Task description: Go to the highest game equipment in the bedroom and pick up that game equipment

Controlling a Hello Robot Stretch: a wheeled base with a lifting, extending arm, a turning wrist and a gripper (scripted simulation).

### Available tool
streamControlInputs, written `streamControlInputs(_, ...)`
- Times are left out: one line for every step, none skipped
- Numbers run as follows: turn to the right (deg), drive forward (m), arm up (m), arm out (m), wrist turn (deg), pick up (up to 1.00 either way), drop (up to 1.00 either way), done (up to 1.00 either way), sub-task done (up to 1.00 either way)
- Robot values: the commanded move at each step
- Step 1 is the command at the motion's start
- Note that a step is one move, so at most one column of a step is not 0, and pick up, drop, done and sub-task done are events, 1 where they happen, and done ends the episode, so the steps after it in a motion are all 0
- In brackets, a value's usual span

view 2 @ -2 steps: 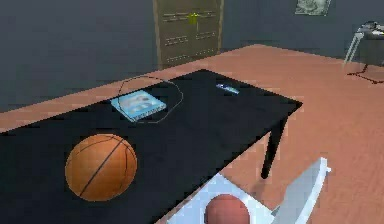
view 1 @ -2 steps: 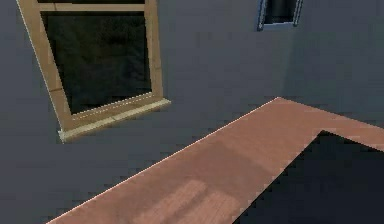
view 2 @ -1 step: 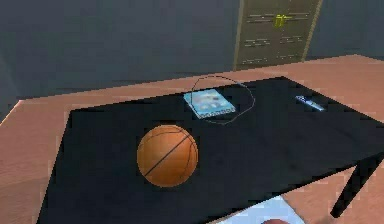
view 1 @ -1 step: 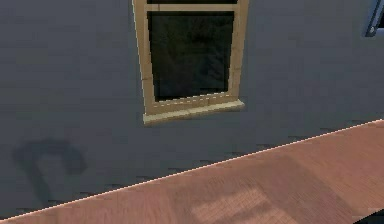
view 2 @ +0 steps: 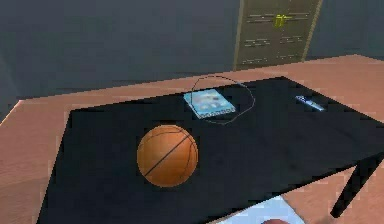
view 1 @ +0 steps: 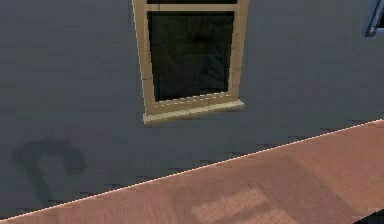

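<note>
You can't tell the gripper's state; the basketball (view 2: 167, 154) sits on the black table (view 2: 290, 140), left of mid toward its near edge, w/ a flat blue item (view 2: 211, 103) by the far edge & a small blue thing (view 2: 308, 101) nr the far-right corner.

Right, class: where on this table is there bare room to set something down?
Widest bare patch: the black table between the basketball and the small blue item near its right end. Another lies left of the basketball. Crowded: back middle, around the flat blue thing and thin loop.
</note>
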Motion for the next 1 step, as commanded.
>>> streamControlInputs(0.0, 0.00, 0.38, 0.00, 0.0, 0.00, 0.00, 0.00, 0.00)
